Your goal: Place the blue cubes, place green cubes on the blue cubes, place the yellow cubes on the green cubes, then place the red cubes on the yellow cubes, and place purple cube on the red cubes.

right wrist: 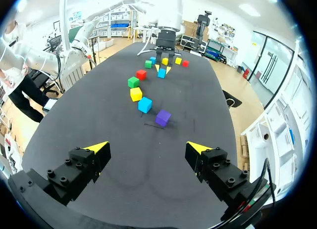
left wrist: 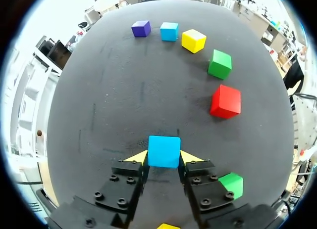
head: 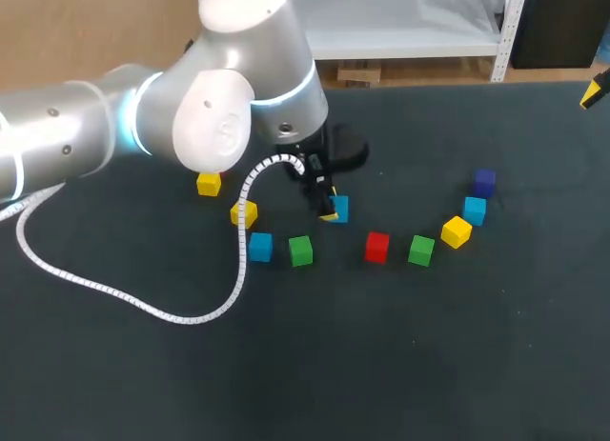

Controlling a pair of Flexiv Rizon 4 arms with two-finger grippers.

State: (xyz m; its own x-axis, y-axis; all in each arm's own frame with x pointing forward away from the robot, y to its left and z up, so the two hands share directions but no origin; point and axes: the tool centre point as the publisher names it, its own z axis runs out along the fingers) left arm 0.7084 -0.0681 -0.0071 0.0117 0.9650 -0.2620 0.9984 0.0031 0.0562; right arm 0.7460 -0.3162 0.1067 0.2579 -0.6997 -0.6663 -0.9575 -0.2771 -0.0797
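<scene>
Our left pincer [left wrist: 164, 158] holds a blue cube [left wrist: 164, 151] between its yellow tips, low over the dark bench [left wrist: 114, 100]. Just beside one of its fingers lies a near green cube [left wrist: 232, 184]. Ahead, off to that same side, stands a red cube [left wrist: 226, 101]. Farther ahead come a far green cube [left wrist: 220, 64], a yellow cube [left wrist: 193, 40], a second blue cube [left wrist: 169, 31] and, farthest, a purple cube [left wrist: 141, 28]. Our right pincer [right wrist: 148, 149] hangs spread wide above the bench, the purple cube nearest ahead of it.
</scene>
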